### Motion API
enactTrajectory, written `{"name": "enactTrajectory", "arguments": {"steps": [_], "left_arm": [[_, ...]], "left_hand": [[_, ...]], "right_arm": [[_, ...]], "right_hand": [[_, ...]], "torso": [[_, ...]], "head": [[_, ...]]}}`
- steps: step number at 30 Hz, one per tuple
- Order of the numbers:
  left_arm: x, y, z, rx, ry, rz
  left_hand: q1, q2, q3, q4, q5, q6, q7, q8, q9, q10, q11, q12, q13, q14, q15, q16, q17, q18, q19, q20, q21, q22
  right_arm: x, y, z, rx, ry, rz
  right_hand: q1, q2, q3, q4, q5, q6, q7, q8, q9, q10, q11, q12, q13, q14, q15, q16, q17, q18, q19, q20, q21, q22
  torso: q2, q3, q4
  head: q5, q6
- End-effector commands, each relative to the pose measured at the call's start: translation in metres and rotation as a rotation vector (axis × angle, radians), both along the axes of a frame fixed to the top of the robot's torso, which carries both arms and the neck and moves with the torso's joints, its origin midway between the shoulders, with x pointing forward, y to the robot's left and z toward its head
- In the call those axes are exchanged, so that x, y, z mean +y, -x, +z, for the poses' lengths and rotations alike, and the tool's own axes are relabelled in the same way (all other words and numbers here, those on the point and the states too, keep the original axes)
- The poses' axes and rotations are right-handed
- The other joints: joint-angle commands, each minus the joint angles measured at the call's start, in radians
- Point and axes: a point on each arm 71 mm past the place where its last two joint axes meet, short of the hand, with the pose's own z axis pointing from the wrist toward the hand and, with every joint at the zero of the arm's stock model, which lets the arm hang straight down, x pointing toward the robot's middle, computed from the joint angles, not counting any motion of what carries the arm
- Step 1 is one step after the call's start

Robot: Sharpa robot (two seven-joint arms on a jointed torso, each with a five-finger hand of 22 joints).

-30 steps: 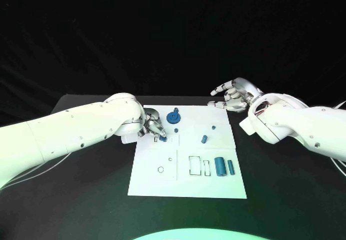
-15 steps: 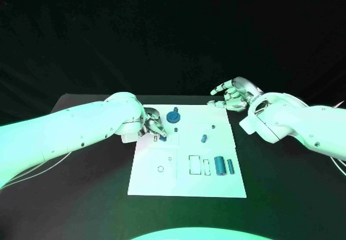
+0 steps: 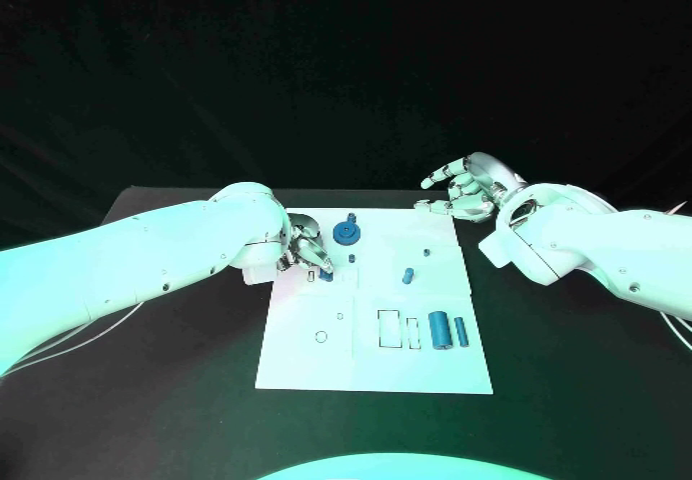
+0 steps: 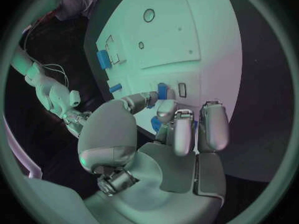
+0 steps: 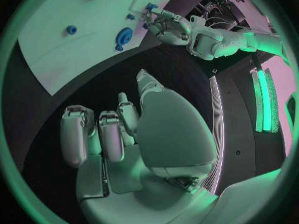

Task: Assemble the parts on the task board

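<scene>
One small blue plastic part (image 4: 161, 90) I pinch in my left hand (image 3: 306, 251) over the white task board (image 3: 375, 360), ready to seat; right hand (image 3: 464, 192) waits empty, fingers apart.

White task board (image 3: 372, 345) flat mid-table, small blue parts (image 3: 438, 330) scattered on it

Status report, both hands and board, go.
Left hand pinching a blue part at the board's far-left. Right hand open, off the board. Nothing blocking.
</scene>
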Motion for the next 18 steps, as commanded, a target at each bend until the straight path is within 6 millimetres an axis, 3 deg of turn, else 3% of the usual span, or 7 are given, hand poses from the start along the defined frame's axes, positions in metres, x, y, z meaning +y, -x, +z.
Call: {"name": "enactTrajectory", "arguments": {"steps": [1,18], "left_arm": [[-0.0022,0.0021,-0.0029,0.015,-0.005,-0.012],[-0.002,0.0011,-0.0036,0.022,-0.004,-0.01]], "left_hand": [[0.008,0.034,0.07,-0.032,0.079,0.147,-0.055,0.152,0.211,0.08,-0.025,0.014,0.021,0.111,-0.015,0.018,0.276,-0.022,0.02,-0.004,0.014,0.019],[-0.005,0.06,-0.004,-0.005,0.06,0.177,-0.067,0.149,0.223,0.098,-0.035,0.013,0.029,0.111,-0.023,0.018,0.276,-0.025,0.031,-0.013,0.019,0.035]], "right_arm": [[0.0004,0.0004,-0.0001,0.0,0.0,0.004],[0.0002,0.0006,0.0,-0.001,0.0,0.004]], "right_hand": [[-0.014,0.014,-0.004,-0.003,0.004,0.013,0.002,0.014,-0.007,-0.013,0.0,-0.001,0.027,0.103,-0.01,-0.003,0.238,0.0,0.041,0.004,-0.01,0.181],[-0.016,0.014,-0.003,-0.003,0.003,0.014,0.002,0.016,-0.008,-0.012,-0.001,-0.001,0.026,0.103,-0.01,-0.004,0.237,0.0,0.041,0.003,-0.011,0.18]], "torso": [[-0.001,-0.0004,-0.0003],[0.0,-0.001,-0.0005]], "head": [[0.0,-0.001],[-0.002,-0.003]]}}
